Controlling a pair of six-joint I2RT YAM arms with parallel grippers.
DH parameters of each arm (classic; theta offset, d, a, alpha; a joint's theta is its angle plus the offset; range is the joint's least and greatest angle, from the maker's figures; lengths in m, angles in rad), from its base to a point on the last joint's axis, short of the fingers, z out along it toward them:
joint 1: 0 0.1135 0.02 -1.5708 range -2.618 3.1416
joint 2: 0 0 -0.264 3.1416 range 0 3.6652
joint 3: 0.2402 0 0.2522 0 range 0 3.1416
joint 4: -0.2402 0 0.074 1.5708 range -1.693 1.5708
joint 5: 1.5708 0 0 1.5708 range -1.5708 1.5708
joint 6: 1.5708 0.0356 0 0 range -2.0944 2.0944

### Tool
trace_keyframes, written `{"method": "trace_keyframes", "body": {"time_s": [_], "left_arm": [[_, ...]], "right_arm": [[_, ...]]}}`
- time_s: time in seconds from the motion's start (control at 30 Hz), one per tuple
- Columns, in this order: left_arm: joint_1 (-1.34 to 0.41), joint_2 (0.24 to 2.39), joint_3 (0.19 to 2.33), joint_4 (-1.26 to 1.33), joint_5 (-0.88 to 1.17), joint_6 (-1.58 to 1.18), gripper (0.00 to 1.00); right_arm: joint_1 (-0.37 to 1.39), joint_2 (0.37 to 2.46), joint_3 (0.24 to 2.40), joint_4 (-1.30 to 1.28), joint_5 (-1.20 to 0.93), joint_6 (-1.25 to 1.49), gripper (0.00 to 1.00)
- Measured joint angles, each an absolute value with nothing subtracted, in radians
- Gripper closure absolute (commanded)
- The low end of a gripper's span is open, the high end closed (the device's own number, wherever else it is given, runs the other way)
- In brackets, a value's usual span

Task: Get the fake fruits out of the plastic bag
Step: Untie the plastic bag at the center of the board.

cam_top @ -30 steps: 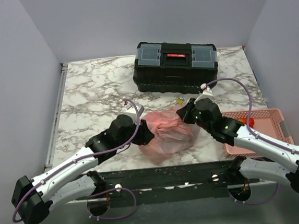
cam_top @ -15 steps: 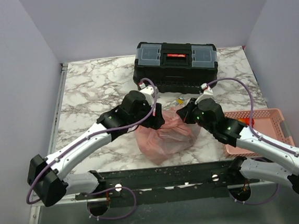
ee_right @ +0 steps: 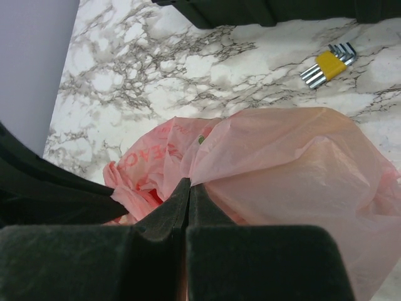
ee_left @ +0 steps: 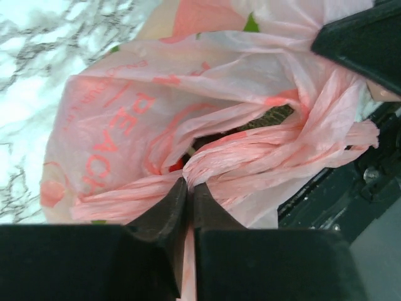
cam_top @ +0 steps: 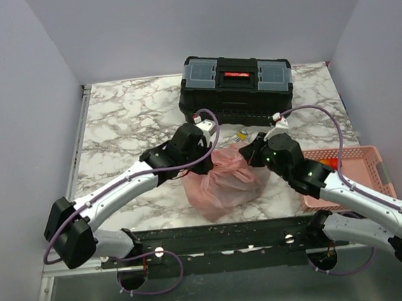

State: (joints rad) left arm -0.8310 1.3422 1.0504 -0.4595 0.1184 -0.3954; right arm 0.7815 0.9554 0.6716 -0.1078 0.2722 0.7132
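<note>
The left gripper [ee_left: 188, 185] is pinched together on the plastic bag [ee_left: 119, 125], its black fingertips nipping the film just where the handle rope [ee_left: 269, 147] begins. The right gripper [ee_right: 188, 185] is closed tight too, with a fold of the same bag caught at its tips from the opposite side. The bag sits slumped on the marble table [cam_top: 121, 122] between the two arms, near the front edge. The fake fruits [ee_left: 266, 118] are inside it, showing only as dark and red patches in the narrow mouth. To do this step well, I judge, the two pinches should draw apart gently and level, spreading the mouth rather than lifting the whole load, since film this thin can stretch, tear or slip from the fingers. The plastic is translucent pink, crinkled, printed with red lettering, and bunched into cords at the handles. Behind it stands a rigid black toolbox [cam_top: 236, 87], and a pink slotted basket [cam_top: 360, 156] lies to the right.
</note>
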Motion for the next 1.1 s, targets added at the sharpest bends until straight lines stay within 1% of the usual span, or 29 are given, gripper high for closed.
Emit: {"method": "trace_keyframes", "body": {"time_s": [0.13, 0.23, 0.37, 0.4, 0.5, 0.63, 0.7, 0.77, 0.8, 0.87, 1.0, 1.1], "left_arm": [[-0.831, 1.283, 1.004, -0.437, 0.029, -0.436, 1.0], [-0.831, 1.166, 0.902, -0.398, -0.029, -0.482, 1.0], [-0.829, 1.061, 0.798, -0.327, -0.049, -0.529, 1.0], [-0.825, 1.051, 0.785, -0.314, -0.048, -0.535, 1.0], [-0.805, 1.047, 0.773, -0.287, -0.027, -0.549, 1.0], [-0.783, 1.047, 0.774, -0.263, 0.02, -0.556, 1.0], [-0.778, 1.047, 0.774, -0.258, 0.043, -0.559, 1.0], [-0.775, 1.047, 0.776, -0.255, 0.06, -0.563, 1.0], [-0.773, 1.047, 0.777, -0.255, 0.065, -0.563, 1.0], [-0.77, 1.047, 0.781, -0.253, 0.083, -0.566, 1.0], [-0.765, 1.047, 0.797, -0.248, 0.116, -0.569, 1.0], [-0.761, 1.047, 0.803, -0.249, 0.141, -0.57, 1.0]], "right_arm": [[0.781, 0.933, 0.669, -0.134, 0.34, 0.729, 0.99], [0.781, 0.883, 0.666, -0.182, 0.428, 0.761, 0.98], [0.781, 0.823, 0.654, -0.204, 0.484, 0.757, 0.85], [0.781, 0.817, 0.653, -0.207, 0.489, 0.746, 0.79], [0.781, 0.822, 0.653, -0.209, 0.484, 0.683, 0.73], [0.781, 0.87, 0.696, -0.25, 0.448, 0.581, 0.62], [0.781, 0.892, 0.737, -0.279, 0.42, 0.53, 0.51], [0.781, 0.907, 0.786, -0.303, 0.379, 0.474, 0.36], [0.781, 0.911, 0.81, -0.311, 0.355, 0.447, 0.31], [0.781, 0.918, 0.86, -0.327, 0.3, 0.397, 0.23], [0.781, 0.944, 0.944, -0.338, 0.149, 0.318, 0.16], [0.786, 0.961, 0.954, -0.326, 0.024, 0.266, 0.17]]}}
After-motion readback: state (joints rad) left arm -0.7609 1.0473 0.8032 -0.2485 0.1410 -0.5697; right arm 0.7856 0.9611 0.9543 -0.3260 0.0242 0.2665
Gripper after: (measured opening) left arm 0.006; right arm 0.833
